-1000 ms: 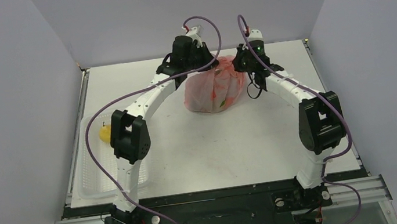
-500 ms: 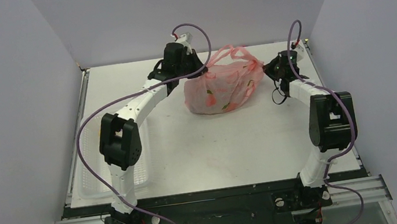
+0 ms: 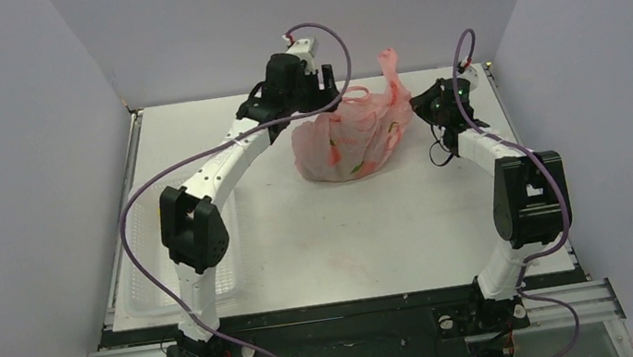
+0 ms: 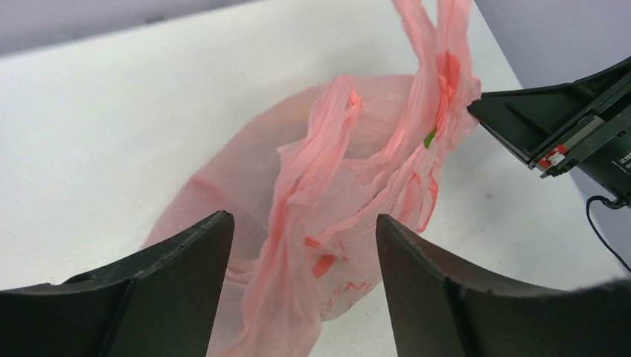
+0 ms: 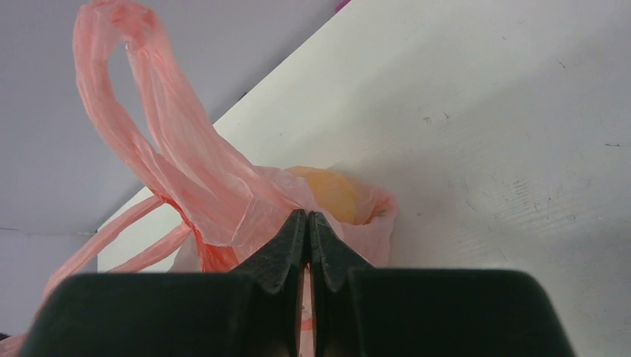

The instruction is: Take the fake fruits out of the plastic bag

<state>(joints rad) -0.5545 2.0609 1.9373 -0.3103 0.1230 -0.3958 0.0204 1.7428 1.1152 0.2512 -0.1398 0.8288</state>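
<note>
The right gripper (image 5: 306, 223) has its two fingers pressed together on a fold of thin pink film, so it is grasping the plastic bag (image 3: 350, 141) at the right side of its mouth. From this pinched place one loop handle (image 5: 130, 89) rises up and stands above the bag, and a second strip of film runs down to the left. Just behind the closed fingertips a yellow-orange rounded fake fruit (image 5: 331, 195) shows through the film, inside the bag. The left gripper (image 4: 301, 219) is released: its two dark fingers (image 4: 186, 256) stand wide apart and clamp nothing, and crumpled film of the bag's upper part lies in the gap between them; I cannot tell if it touches them. In the top view the bag sits on the far middle part of the white table (image 3: 348, 230), bulging and closed enough that its other contents are not clear. The left gripper hovers at the bag's far left side, the right one at its right side. A clear plastic tray (image 3: 137, 292) lies at the near left edge of the table, well apart from the bag.
</note>
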